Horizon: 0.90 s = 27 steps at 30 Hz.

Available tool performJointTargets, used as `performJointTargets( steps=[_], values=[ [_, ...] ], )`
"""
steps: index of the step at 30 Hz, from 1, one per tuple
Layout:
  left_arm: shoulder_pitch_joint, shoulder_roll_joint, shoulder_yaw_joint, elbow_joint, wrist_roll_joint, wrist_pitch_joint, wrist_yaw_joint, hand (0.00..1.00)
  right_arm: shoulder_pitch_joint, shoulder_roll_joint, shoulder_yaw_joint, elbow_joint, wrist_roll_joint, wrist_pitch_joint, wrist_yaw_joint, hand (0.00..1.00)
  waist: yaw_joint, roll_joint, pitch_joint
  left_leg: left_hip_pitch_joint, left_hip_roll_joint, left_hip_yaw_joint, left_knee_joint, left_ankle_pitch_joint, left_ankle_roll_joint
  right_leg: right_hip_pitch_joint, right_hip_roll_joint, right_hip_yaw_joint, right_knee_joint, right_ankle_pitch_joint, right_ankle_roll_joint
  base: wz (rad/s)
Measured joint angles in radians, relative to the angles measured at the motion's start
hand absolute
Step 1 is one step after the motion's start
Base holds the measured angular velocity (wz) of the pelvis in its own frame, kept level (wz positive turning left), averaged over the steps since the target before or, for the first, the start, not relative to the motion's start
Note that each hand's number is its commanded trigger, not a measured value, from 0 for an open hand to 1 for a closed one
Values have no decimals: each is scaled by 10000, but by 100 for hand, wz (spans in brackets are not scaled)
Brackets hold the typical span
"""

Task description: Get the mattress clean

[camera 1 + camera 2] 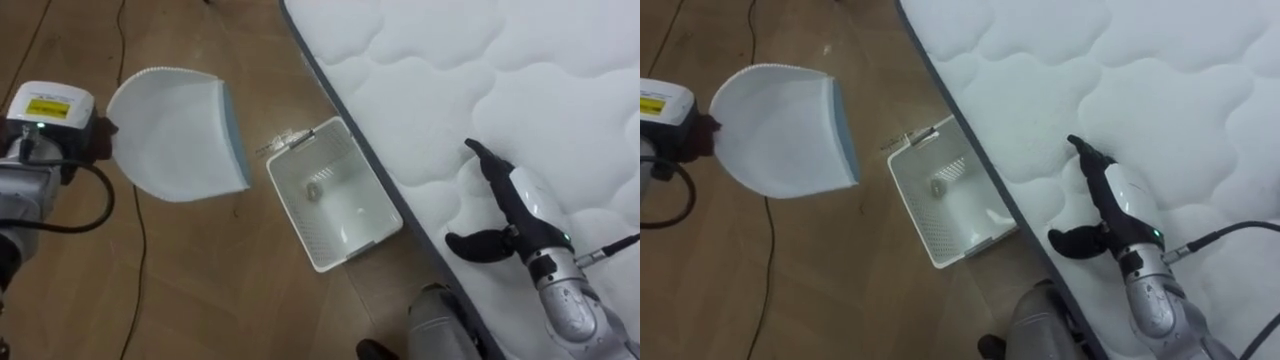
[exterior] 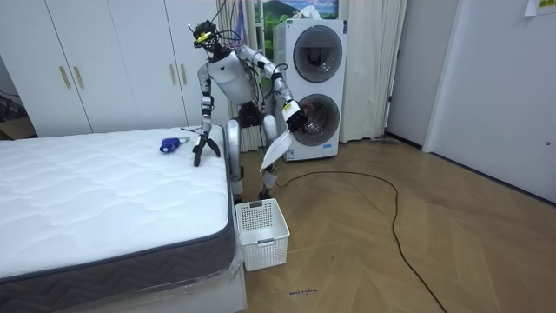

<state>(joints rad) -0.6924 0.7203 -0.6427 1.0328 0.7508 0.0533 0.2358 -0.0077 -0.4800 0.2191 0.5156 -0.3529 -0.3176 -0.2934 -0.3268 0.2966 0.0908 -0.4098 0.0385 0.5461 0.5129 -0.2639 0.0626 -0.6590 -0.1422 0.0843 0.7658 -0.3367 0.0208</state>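
Right hand (image 1: 520, 200): lower right of the left eye view, over the white quilted mattress (image 1: 480, 70). Fingers straight and close together, thumb spread out to the side, nothing held. In the room view its fingertips point down at the mattress top near the edge; contact cannot be confirmed.

Bed: the mattress takes up the upper right of the eye views, with a grey band along its side. Room view shows a small blue-and-white object (image 2: 171, 143) lying on top of it, near the right hand and apart from it.

Floor beside the bed: a white perforated plastic basket (image 1: 295, 215) stands upright, just beside the mattress edge. A small pale item (image 1: 315, 188) lies on its bottom.

Left hand (image 2: 294, 116): raised over the wooden floor (image 1: 200, 280), closed on the narrow end of a white fan-shaped dustpan with a blue-grey edge (image 1: 175, 135), at upper left of the eye view and clear of the basket.

Labels: a yellow label (image 1: 46, 107) on the white housing at the left wrist, print too small to read.

Background, room view: stacked white front-loading machines (image 2: 313, 87) behind the robot, white wardrobe doors (image 2: 95, 61) at upper left.
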Motion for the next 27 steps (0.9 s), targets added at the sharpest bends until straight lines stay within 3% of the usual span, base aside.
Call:
performJointTargets(
  steps=[3, 5, 8, 10, 13, 16, 18, 20, 23, 24, 26, 27],
  values=[
    [540, -15, 897, -145, -624, -252, 630, 100, 4, 0, 260, 102, -21, -115, -140, 0, 255, -308, -50, 47, -307, -1151, 61, -63, -106, 63, 321, 628, 25, 53, 20, -68],
    [1232, -38, 1764, -276, -1088, -590, 1246, 100, 95, 33, 522, 211, -10, -147, -236, 0, 395, -532, -118, 143, -323, -1887, 288, -233, -343, 256, 653, 1004, -43, 85, 16, -72],
    [1956, -107, 2438, -730, -1595, -935, 1848, 100, 237, 119, 644, 515, -22, -154, -348, 0, 549, -768, -260, 426, -253, -2056, 273, -448, -531, 443, 886, 1192, -95, 92, 19, -43],
    [2837, -621, 3273, -1137, -2054, -1138, 2459, 100, 346, 351, 631, 1020, -59, -146, -453, 0, 644, -962, -364, 807, -180, -2113, 247, -494, -519, 907, 1074, 1437, -360, 146, 74, -26],
    [3727, -1033, 3478, -1617, -2590, -1295, 2786, 100, 382, 582, 605, 1509, 66, 22, -661, 0, 805, -1062, -421, 1097, -136, -2488, 234, -498, -519, 1417, 1234, 1571, -912, 353, 172, -25],
    [4122, -1317, 3500, -2111, -2880, -1507, 3087, 100, 498, 931, 287, 1620, 459, 291, -757, 0, 1016, -1176, -448, 1159, -133, -2616, 110, -498, -519, 1578, 1281, 1627, -1317, 672, 284, -17],
    [4278, -1736, 3537, -2188, -3012, -1676, 3365, 100, 581, 1090, 228, 1810, 604, 399, -763, 0, 1087, -1310, -496, 1371, -171, -2756, -4, -501, -514, 1835, 1260, 1600, -1569, 792, 351, -19],
    [4619, -2368, 3777, -2672, -3060, -1729, 3498, 100, 789, 1434, -48, 2073, 682, 777, -732, 0, 1301, -1668, -642, 1773, -187, -2609, -300, -509, -500, 2107, 1301, 1570, -1953, 1045, 406, -35],
    [5391, -2763, 4222, -3524, -3062, -1796, 3510, 100, 894, 1631, -206, 2260, 744, 1120, -728, 0, 1544, -1935, -708, 2189, -96, -2476, -551, -569, -394, 2395, 1503, 1542, -2544, 1575, 380, -88],
    [5884, -2868, 4367, -4087, -3090, -1876, 3512, 100, 991, 1667, -322, 2054, 765, 1247, -726, 0, 1754, -2034, -721, 2412, -83, -2481, -747, -580, -374, 2480, 1555, 1276, -2937, 1995, 328, -148],
    [6456, -3019, 4506, -4766, -3086, -1957, 3522, 100, 1052, 1722, -468, 1909, 746, 1337, -710, 0, 2114, -2133, -693, 2785, -77, -2463, -1165, -617, -302, 2561, 1508, 196, -3662, 2816, 50, -167],
    [6640, -3201, 4582, -5082, -3062, -1962, 3522, 100, 1071, 1811, -529, 1915, 770, 1378, -677, 0, 2278, -2204, -700, 3022, 76, -2036, -1668, -614, -223, 2682, 1403, -915, -4188, 3361, -220, -127]
  ],
)
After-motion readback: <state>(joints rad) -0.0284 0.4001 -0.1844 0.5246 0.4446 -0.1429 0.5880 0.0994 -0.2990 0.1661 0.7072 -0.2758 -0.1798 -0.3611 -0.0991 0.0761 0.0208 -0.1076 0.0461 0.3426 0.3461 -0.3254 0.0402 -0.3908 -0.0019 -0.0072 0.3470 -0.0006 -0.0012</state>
